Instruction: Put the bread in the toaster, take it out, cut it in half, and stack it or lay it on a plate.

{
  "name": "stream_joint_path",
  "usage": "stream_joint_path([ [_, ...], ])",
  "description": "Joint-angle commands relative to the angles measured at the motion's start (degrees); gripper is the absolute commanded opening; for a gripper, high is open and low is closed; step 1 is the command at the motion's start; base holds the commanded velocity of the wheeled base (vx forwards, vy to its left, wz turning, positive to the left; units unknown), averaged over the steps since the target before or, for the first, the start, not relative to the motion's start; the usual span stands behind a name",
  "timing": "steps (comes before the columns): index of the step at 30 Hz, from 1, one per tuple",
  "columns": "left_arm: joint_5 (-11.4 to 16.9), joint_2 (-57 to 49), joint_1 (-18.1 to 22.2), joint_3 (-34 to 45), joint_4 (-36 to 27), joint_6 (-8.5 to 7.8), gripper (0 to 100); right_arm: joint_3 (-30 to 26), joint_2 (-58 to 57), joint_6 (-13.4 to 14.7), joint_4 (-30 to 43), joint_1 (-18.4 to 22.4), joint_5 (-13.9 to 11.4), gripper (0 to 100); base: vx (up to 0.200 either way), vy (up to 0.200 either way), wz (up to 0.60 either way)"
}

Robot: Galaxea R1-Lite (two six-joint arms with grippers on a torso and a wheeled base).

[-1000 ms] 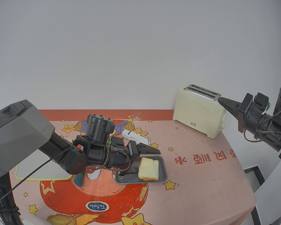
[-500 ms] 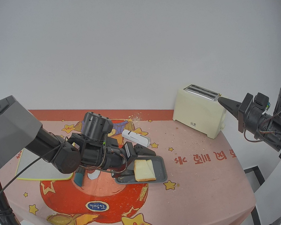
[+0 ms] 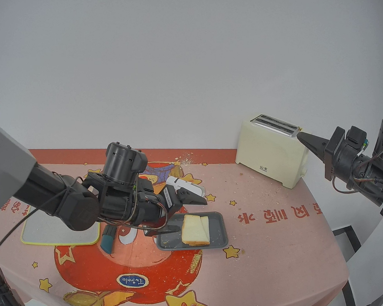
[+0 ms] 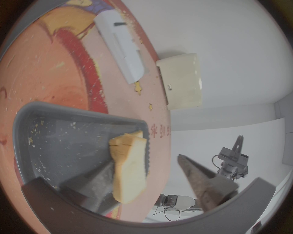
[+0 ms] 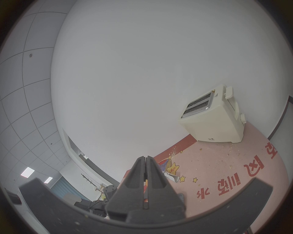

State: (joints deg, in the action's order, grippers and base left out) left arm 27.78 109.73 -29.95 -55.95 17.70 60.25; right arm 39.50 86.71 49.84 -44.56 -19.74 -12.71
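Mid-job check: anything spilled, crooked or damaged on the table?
Crumbs litter the tablecloth in front of the toaster and speckle the grey tray. The bread lies flat there as two overlapping pieces. Nothing looks tipped or broken.

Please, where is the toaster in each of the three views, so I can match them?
Head view: the toaster stands at the far right, against the wall.
Left wrist view: the toaster is past the grey tray, by the wall.
Right wrist view: the toaster shows its two slots, by the wall.
Shared landmark: red characters printed on the cloth near it.
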Motion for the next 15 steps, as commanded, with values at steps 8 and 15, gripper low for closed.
stream_joint_path([
  [8, -8.0, -24.1, 0.5, 12.0, -2.4, -8.3, 100, -1.8, -0.2, -4.7, 0.3, -0.4, 0.1, 0, 0.0, 0.0, 0.0],
  [15, -8.9, -44.1, 3.5, 13.7, -5.4, -12.26, 100, -5.0, 0.0, -9.9, 0.5, -2.3, 0.5, 0, 0.0, 0.0, 0.0],
])
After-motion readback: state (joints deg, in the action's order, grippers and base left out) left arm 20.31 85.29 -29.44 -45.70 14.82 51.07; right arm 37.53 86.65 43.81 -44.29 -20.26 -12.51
